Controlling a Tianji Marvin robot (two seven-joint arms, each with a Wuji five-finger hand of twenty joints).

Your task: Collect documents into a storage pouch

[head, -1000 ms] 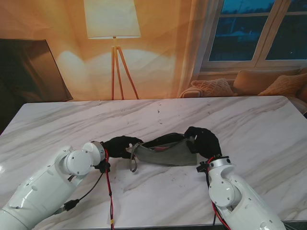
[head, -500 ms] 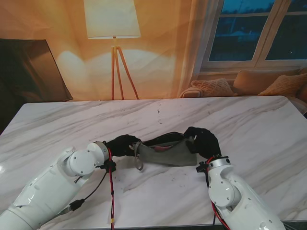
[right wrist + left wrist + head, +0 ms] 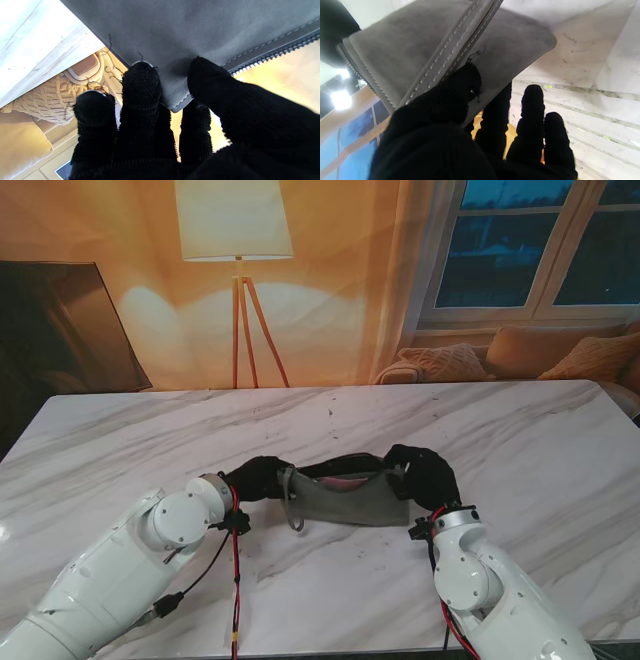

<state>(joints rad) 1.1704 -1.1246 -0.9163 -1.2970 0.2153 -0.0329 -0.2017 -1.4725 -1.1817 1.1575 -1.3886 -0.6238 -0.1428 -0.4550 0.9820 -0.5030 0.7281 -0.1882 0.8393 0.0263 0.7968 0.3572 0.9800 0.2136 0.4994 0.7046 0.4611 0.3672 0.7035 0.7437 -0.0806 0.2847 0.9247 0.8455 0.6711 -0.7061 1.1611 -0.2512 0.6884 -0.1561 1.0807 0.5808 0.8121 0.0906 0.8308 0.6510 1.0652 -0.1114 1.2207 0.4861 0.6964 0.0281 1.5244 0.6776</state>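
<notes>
Nearest to me, the two white robot arms rise from the bottom corners of the stand's view and meet over the white, grey-veined marble table [image 3: 520,440]. The black-gloved left hand [image 3: 256,477] pinches one end of the grey suede zip pouch [image 3: 345,498]: in its wrist view the thumb [image 3: 460,87] presses on the stitched seam of the pouch [image 3: 402,50] with the other fingers behind the fabric. The black-gloved right hand [image 3: 425,471] grips the opposite end, and its wrist view shows the thumb [image 3: 207,77] and a finger closed on the pouch's corner [image 3: 180,32] beside the zipper teeth. So the pouch hangs stretched between the two hands, its mouth held open on the far side, with something pinkish just visible inside; I cannot tell what it is. A short grey strap [image 3: 291,510] dangles beside the left hand. Farther from me, beyond the table edge, stand a tripod floor lamp with a pale shade [image 3: 235,225] and a beige sofa with cushions [image 3: 520,355].
</notes>
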